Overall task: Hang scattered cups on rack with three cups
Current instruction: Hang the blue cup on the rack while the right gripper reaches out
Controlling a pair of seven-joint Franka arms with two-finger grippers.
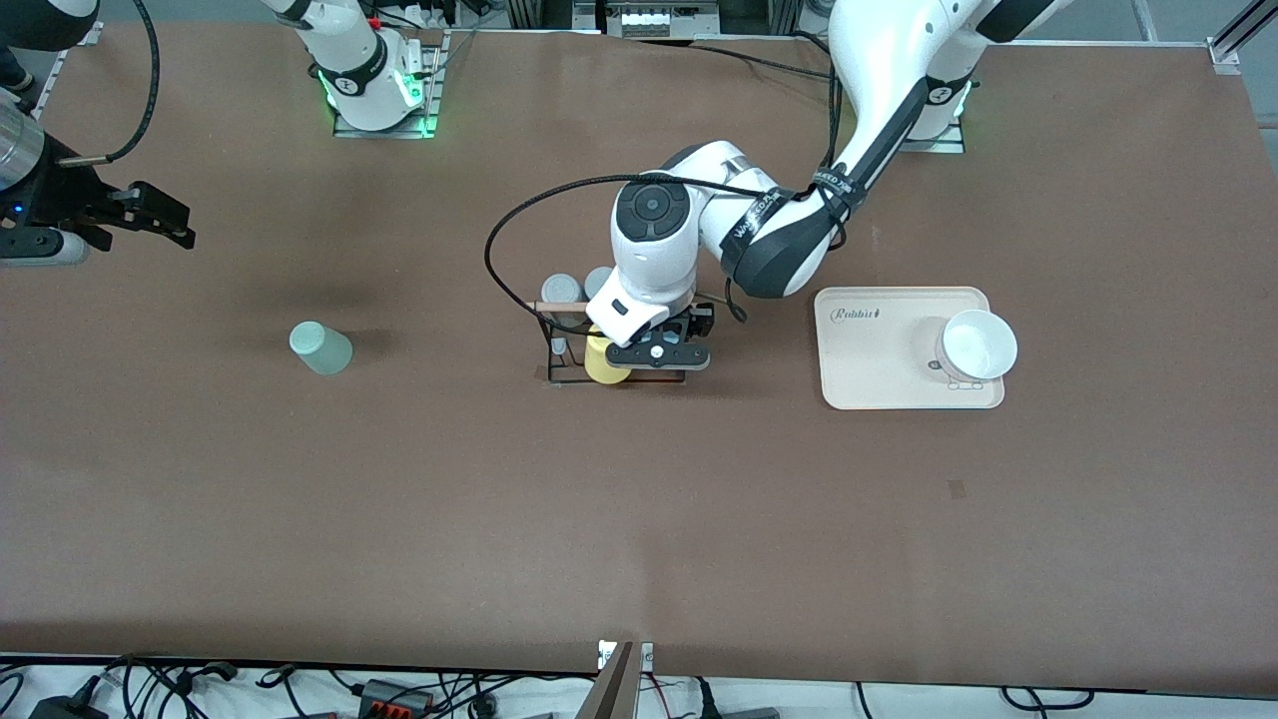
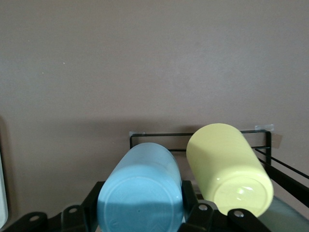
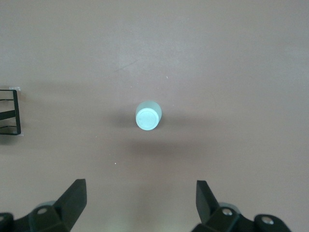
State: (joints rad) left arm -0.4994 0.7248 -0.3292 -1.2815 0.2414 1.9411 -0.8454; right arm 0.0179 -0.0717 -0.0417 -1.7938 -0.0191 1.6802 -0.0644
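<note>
i'm seeing left gripper (image 1: 660, 353) pinching blue cup (image 2: 141, 191) between jaws over rack (image 1: 569, 345), yellow cup (image 2: 229, 166) beside it. right gripper (image 3: 140, 203) hovering, jaws spread, mint cup (image 3: 147, 116) standing upside down ahead of them.

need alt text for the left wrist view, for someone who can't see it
The left gripper is shut on a light blue cup, held base toward the camera beside a yellow cup that sits tilted on the black wire rack. Bare brown table fills the rest of the view.
</note>
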